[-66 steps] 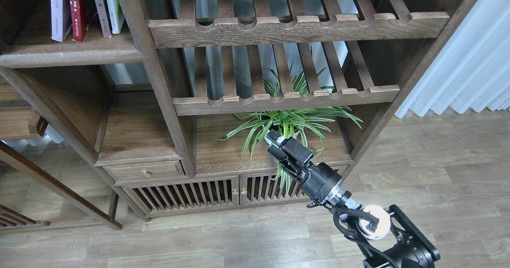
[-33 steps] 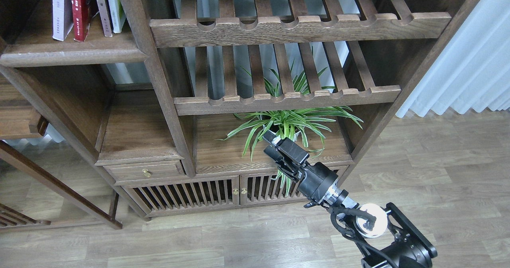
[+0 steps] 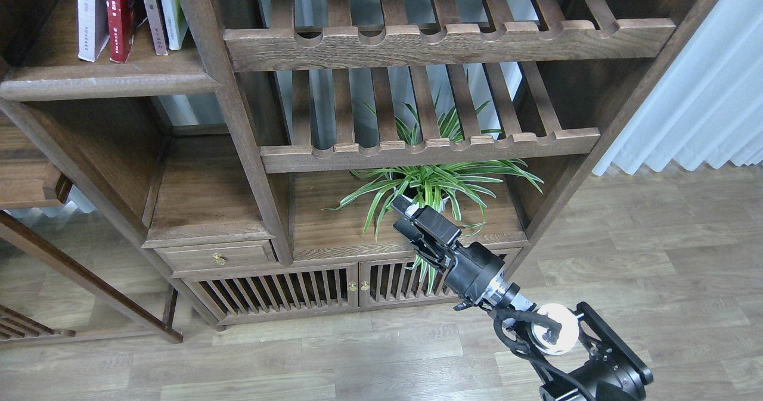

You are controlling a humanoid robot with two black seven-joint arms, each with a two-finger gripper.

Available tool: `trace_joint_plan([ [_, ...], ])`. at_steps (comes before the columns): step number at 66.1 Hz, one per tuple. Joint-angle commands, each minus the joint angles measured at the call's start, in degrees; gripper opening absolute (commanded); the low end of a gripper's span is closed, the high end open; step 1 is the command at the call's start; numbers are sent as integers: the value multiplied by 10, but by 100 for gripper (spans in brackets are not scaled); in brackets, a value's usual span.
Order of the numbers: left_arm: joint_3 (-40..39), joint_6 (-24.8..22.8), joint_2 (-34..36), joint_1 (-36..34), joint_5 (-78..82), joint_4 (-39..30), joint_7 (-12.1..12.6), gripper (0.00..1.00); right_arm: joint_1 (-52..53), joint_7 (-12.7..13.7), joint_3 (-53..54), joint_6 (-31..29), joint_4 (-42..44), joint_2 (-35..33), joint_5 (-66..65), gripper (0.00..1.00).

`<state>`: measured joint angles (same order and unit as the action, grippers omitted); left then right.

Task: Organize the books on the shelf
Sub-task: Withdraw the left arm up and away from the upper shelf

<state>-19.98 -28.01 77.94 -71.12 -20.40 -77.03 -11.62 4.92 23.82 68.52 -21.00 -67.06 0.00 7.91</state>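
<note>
The pale lavender-white book [image 3: 90,16] and the red book [image 3: 118,15] stand upright on the solid dark-brown shelf [image 3: 110,82] at the top left. The thin mauve-spined book [image 3: 153,19] and the white-green-spined book [image 3: 173,11] stand right of them. The thick black book is out of view. My right gripper [image 3: 406,208] comes in from the bottom right and sits low in front of the plant, far from the books. It holds nothing. Its dark fingers cannot be told apart. My left gripper is out of view.
Two slatted racks with notched front rails [image 3: 429,148] fill the middle bay. A green striped plant [image 3: 435,183] stands on the board below them. A small drawer [image 3: 217,255] and slatted cabinet doors [image 3: 280,294] sit low. White curtains [image 3: 703,91] hang at the right.
My right gripper has hardly moved. The books stay in place on the shelf.
</note>
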Motion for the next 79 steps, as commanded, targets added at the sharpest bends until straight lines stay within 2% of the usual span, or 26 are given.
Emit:
trace_joint_plan([
  [1, -1, 0, 1, -1, 0, 1, 8, 1, -1, 0, -7, -1, 0, 0, 0, 87],
  [42, -15, 0, 18, -2, 4, 10, 6, 0, -1, -1, -16, -1, -5, 0, -11, 87],
  [57, -16, 0, 16, -2, 25, 23, -4, 0, -2, -1, -16, -3, -5, 0, -11, 87],
  [66, -30, 0, 14, -2, 26, 24, -24, 0, -2, -2, -25, -5, -6, 0, -11, 87],
  [67, -35, 0, 13, -2, 30, 25, -36, 0, -2, -2, -26, -5, -7, 0, -10, 87],
  [74, -35, 0, 12, -2, 61, 29, -78, 0, -2, -2, -27, -5, -7, 0, -10, 87],
  [79, -29, 0, 5, -1, 92, 45, -120, 0, -1, -2, -27, -5, -8, 0, -10, 87],
])
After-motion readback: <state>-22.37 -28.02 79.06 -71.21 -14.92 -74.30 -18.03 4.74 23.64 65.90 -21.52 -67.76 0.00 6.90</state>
